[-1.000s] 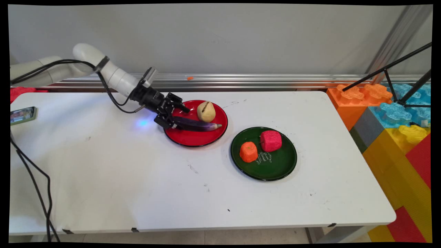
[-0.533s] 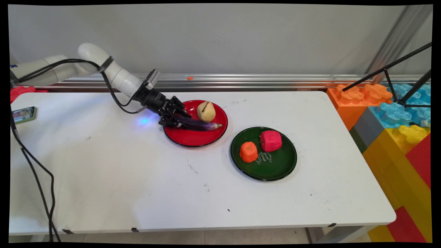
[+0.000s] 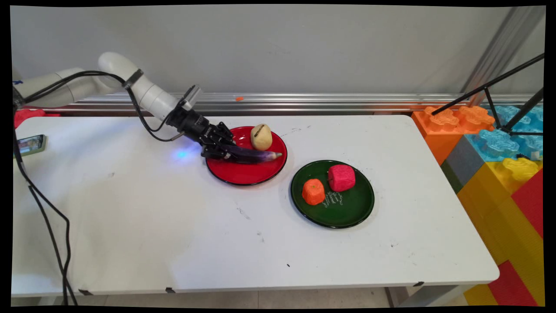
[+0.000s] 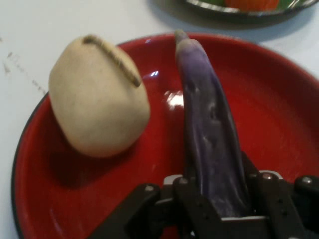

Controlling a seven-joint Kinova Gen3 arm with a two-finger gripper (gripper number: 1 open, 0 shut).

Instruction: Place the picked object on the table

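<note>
Jaws clamped on the thick end of a purple eggplant [image 4: 212,144], one finger on each side of it, seen clearly in the hand view. Gripper [image 3: 222,150] low over the left rim of a red plate [image 3: 247,174], reaching in from the left. Eggplant [image 3: 254,155] stretched across the plate, thin tip pointing to the right rim, and if lifted or resting on the plate cannot be told. Just behind it on the same plate [image 4: 279,99], a beige potato-like piece [image 3: 261,136] with a brown stem on top [image 4: 99,97], close to the eggplant. To the right, apart from the red plate, a green plate [image 3: 347,215] with an orange piece [image 3: 313,191] and a pink-red piece [image 3: 341,178]. All on the white surface [image 3: 173,234]. At the far left edge, a phone [image 3: 28,144].
</note>
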